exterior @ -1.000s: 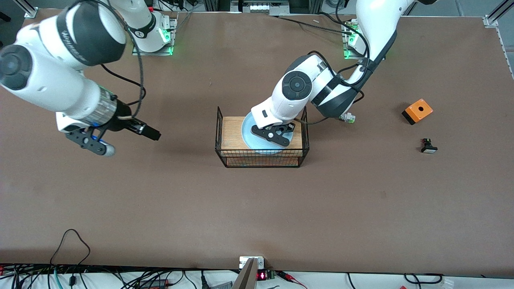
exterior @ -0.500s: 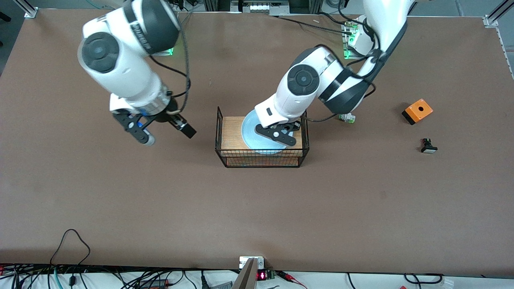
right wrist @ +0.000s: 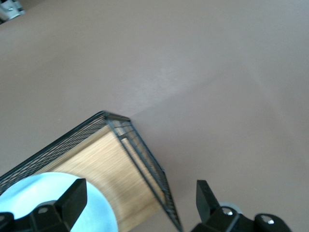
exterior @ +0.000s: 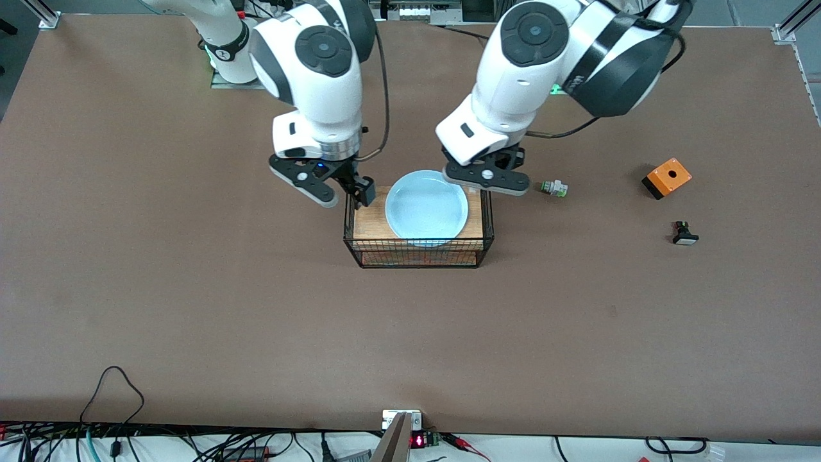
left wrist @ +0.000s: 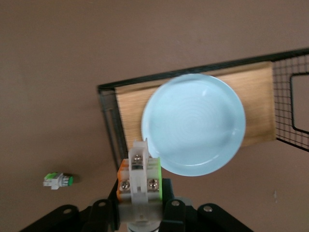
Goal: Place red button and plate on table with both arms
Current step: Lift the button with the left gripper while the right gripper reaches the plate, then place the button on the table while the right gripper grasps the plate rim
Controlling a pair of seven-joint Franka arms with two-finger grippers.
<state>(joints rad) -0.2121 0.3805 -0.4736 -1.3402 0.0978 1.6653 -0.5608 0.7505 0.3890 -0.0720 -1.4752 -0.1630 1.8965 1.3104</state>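
The light blue plate (exterior: 426, 208) lies on the wood top of the black wire rack (exterior: 417, 251); it also shows in the left wrist view (left wrist: 193, 123) and the right wrist view (right wrist: 48, 205). My left gripper (exterior: 485, 175) is up over the rack's edge toward the left arm's end. It is shut (left wrist: 140, 208) on a whitish blocky button part (left wrist: 140, 169) with orange and green sides, taken as the red button; its red cap is hidden. My right gripper (exterior: 340, 188) is open and empty (right wrist: 140, 198) over the rack's end toward the right arm.
On the brown table (exterior: 192, 308), toward the left arm's end, lie a whitish part with green bits (exterior: 553, 188), also in the left wrist view (left wrist: 58, 180), an orange box (exterior: 667, 177) and a black part with a white cap (exterior: 684, 234).
My left gripper has risen off the plate with the button part and moved to the rack's edge. My right arm has swung in from the table's end to the rack.
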